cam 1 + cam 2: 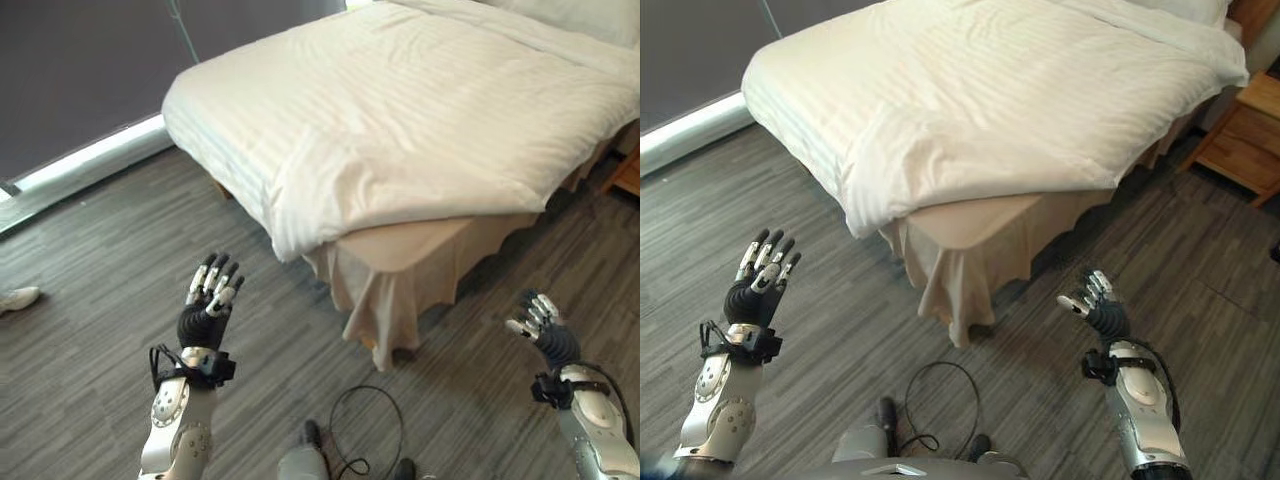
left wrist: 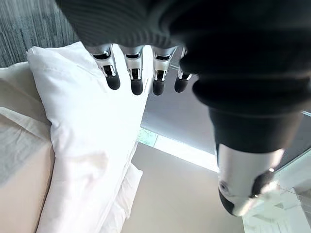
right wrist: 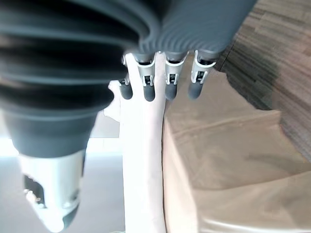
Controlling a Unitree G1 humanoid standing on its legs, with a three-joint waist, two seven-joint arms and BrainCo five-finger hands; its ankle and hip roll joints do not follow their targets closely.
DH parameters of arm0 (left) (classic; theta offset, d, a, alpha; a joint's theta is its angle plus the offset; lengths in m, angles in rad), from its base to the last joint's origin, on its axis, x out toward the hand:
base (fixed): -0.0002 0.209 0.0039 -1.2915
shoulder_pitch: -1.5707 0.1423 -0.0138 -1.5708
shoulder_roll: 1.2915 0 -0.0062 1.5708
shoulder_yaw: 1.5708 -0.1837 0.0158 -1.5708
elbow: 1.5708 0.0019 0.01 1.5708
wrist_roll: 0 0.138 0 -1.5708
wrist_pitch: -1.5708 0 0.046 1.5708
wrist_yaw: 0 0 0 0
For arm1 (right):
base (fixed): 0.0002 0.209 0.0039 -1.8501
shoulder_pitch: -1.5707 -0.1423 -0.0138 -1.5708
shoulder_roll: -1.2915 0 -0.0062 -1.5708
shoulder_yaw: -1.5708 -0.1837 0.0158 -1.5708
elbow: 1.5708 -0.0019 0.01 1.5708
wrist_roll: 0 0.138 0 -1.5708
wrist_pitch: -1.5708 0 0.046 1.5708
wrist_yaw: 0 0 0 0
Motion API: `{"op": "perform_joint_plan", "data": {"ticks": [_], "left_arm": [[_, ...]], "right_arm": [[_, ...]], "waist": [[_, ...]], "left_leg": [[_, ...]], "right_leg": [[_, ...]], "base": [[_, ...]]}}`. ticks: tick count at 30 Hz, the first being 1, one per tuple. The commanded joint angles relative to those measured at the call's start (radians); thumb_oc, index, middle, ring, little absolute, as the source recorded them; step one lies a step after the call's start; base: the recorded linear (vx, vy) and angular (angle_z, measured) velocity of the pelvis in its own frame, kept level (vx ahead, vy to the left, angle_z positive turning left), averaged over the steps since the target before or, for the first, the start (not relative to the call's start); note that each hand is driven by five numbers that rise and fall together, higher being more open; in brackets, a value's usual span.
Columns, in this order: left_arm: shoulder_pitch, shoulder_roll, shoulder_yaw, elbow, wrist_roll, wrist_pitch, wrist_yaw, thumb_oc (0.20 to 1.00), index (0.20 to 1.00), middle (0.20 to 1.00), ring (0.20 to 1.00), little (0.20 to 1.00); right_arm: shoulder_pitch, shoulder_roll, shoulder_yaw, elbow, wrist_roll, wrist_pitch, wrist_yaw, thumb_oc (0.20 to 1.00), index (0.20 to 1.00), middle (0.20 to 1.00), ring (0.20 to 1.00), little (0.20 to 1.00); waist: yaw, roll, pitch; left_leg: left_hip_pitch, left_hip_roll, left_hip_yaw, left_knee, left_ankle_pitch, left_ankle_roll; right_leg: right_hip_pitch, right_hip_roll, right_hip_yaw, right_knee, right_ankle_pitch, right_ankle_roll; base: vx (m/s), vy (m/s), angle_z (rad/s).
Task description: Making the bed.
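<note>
A bed (image 1: 400,250) stands ahead, covered by a cream striped duvet (image 1: 400,110) whose near corner is pulled back, baring the beige mattress corner and the bed skirt (image 1: 950,270) below it. White pillows (image 1: 590,15) lie at the far head end. My left hand (image 1: 208,300) is raised over the floor, left of the bed corner, fingers straight and holding nothing. Off to the right of that corner my right hand (image 1: 1095,300) hangs above the floor, fingers relaxed and empty. The duvet's edge (image 3: 143,160) and the mattress side show past the right hand's fingers (image 3: 170,90).
A wooden nightstand (image 1: 1245,135) stands right of the bed. A dark curtain (image 1: 70,70) with a bright strip at its foot runs along the left. A white shoe (image 1: 15,298) lies at the far left on the grey wood floor (image 1: 100,270).
</note>
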Motion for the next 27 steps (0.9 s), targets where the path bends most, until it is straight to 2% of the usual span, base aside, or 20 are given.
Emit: {"op": "perform_joint_plan", "data": {"ticks": [1,6,10,11,13,18,20,21,23,25,26,27], "left_arm": [[-0.023,0.03,0.04,-0.046,0.017,-0.058,0.011,1.0,1.0,1.0,1.0,1.0],[-0.023,0.037,0.036,-0.029,0.037,-0.049,0.013,1.0,1.0,1.0,1.0,1.0],[-0.038,0.038,0.026,-0.012,0.049,-0.051,0.025,1.0,1.0,1.0,1.0,1.0],[-0.127,0.05,-0.225,0.054,0.157,0.019,-0.013,1.0,1.0,1.0,1.0,1.0],[-0.138,0.059,-0.224,0.036,0.173,0.022,-0.008,1.0,1.0,1.0,1.0,1.0],[-0.126,0.078,-0.224,0.017,0.182,0.027,-0.012,1.0,1.0,1.0,1.0,1.0],[-0.111,0.099,-0.241,-0.003,0.181,0.035,-0.036,1.0,1.0,1.0,1.0,1.0],[-0.082,0.116,-0.256,-0.028,0.166,0.048,-0.063,1.0,1.0,1.0,1.0,1.0],[-0.064,0.126,-0.263,-0.039,0.151,0.057,-0.08,1.0,1.0,1.0,1.0,1.0],[-0.001,0.183,-0.299,-0.069,0.11,0.078,-0.135,1.0,1.0,1.0,1.0,1.0],[0.0,0.183,-0.298,-0.069,0.11,0.078,-0.135,1.0,1.0,1.0,1.0,1.0],[0.052,0.24,-0.34,-0.073,0.075,0.095,-0.173,1.0,1.0,1.0,1.0,1.0]], "right_arm": [[-0.016,-0.035,-0.029,-0.024,0.007,-0.041,0.003,1.0,1.0,1.0,1.0,1.0],[-0.001,-0.007,-0.008,-0.023,0.016,-0.027,0.024,1.0,1.0,1.0,1.0,1.0],[0.006,0.023,0.016,-0.027,0.035,-0.021,0.032,1.0,1.0,1.0,1.0,1.0],[0.037,0.076,-0.018,0.033,0.2,-0.016,-0.019,1.0,1.0,1.0,1.0,1.0],[0.051,0.113,-0.023,0.046,0.22,-0.011,-0.018,1.0,1.0,1.0,1.0,1.0],[0.044,0.091,-0.013,0.091,0.133,0.008,-0.017,1.0,1.0,1.0,1.0,1.0],[0.007,0.037,-0.018,0.135,0.074,0.025,-0.035,1.0,1.0,1.0,1.0,1.0],[-0.037,-0.019,-0.032,0.145,0.04,0.027,-0.038,1.0,1.0,1.0,1.0,1.0],[-0.064,-0.047,-0.036,0.162,0.031,0.025,-0.045,1.0,1.0,1.0,1.0,1.0],[-0.2,-0.193,-0.021,0.259,-0.011,0.014,-0.05,1.0,1.0,1.0,1.0,1.0],[-0.2,-0.193,-0.021,0.259,-0.011,0.013,-0.05,1.0,1.0,1.0,1.0,1.0],[-0.38,-0.309,0.066,0.352,-0.032,0.018,-0.059,1.0,1.0,1.0,1.0,1.0]], "waist": [[0.011,-0.007,-0.039],[0.004,-0.002,-0.056],[-0.005,-0.002,-0.063],[-0.009,0.003,-0.021],[-0.03,0.006,-0.047],[-0.024,-0.001,-0.065],[-0.012,-0.011,-0.068],[0.003,-0.021,-0.069],[0.011,-0.025,-0.069],[0.049,-0.042,-0.062],[0.049,-0.042,-0.063],[0.087,-0.057,-0.052]], "left_leg": [[0.09,0.002,-0.009,-0.028,0.064,-0.044],[0.15,-0.019,0.009,-0.103,0.059,-0.025],[0.156,-0.034,0.023,-0.113,0.042,-0.012],[0.017,-0.003,0.045,0.021,0.114,-0.043],[0.072,-0.007,0.06,-0.043,0.105,-0.029],[0.117,-0.018,0.07,-0.113,0.106,-0.016],[0.113,-0.022,0.064,-0.113,0.096,-0.013],[0.106,-0.027,0.055,-0.113,0.09,-0.009],[0.103,-0.03,0.05,-0.113,0.088,-0.008],[0.097,-0.034,0.035,-0.113,0.084,-0.006],[0.096,-0.034,0.035,-0.113,0.084,-0.006],[0.09,-0.037,0.027,-0.113,0.078,-0.006]], "right_leg": [[-0.033,-0.048,-0.004,0.026,-0.005,0.06],[-0.035,-0.056,0.015,0.018,0.002,0.076],[-0.052,-0.068,0.032,0.017,0.018,0.09],[-0.043,-0.072,0.031,0.036,0.003,0.077],[-0.035,-0.074,0.031,0.038,0.002,0.083],[-0.038,-0.076,0.034,0.032,0.004,0.091],[-0.04,-0.078,0.025,0.027,0.008,0.096],[-0.042,-0.081,0.013,0.023,0.01,0.102],[-0.043,-0.082,0.007,0.021,0.012,0.105],[-0.043,-0.084,-0.011,0.014,0.018,0.112],[-0.044,-0.084,-0.011,0.014,0.018,0.112],[-0.045,-0.086,-0.025,0.011,0.025,0.121]], "base": [[0.12,0.067,-0.28],[0.11,0.106,-0.02],[0.08,0.133,-0.08],[0.11,0.118,-0.14],[0.23,0.107,0.13],[0.14,0.058,-0.09],[0.08,0.033,0.01],[0.06,0.023,0.07],[0.04,0.014,0.12],[0.04,0.017,0.25],[0.0,0.038,0.38],[-0.01,0.031,0.33]]}}
